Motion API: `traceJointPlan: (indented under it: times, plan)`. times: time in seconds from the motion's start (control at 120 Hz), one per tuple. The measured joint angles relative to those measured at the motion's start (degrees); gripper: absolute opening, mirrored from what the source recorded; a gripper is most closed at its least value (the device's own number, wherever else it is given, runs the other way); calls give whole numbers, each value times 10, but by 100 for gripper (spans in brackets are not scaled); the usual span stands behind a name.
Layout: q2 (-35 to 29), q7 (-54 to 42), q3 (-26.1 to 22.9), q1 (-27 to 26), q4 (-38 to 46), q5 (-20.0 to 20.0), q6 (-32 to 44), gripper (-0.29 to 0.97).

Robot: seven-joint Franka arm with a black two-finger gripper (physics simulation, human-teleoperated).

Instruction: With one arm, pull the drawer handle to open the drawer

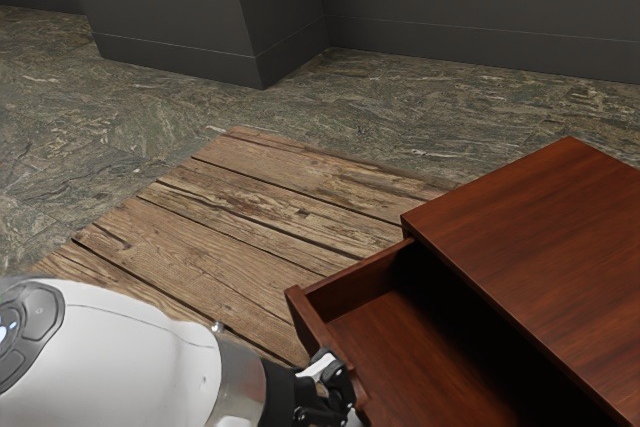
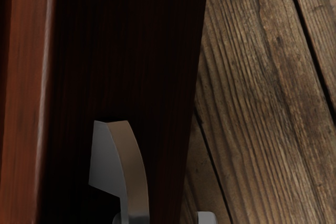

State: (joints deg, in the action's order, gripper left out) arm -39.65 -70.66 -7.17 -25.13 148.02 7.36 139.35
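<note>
Red-brown drawer: open, out of cabinet
handle: grey metal, drawer front
gripper: seemingly at handle; grip, can't tell

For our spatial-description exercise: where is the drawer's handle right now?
In the wrist view, the silver handle sits on the drawer's dark front, beside the plank table; in the exterior view, the gripper is at that front.

Weathered plank table; red-brown cabinet stands on it, drawer open.
</note>
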Motion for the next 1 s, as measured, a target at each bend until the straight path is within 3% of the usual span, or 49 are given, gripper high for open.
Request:
traceJointPlan:
  times: [0.2,0.5,0.8,0.908,1.0]
  plan:
    - [0,4,-1,0,4,-2,2,5]
    - [0,2,-1,2,-1,-1,-7,25]
    - [2,-1,-9,2,-44,1,-43,22]
    - [29,-2,-8,2,-115,-3,-94,24]
    - [92,-2,-4,3,-245,-6,-180,26]
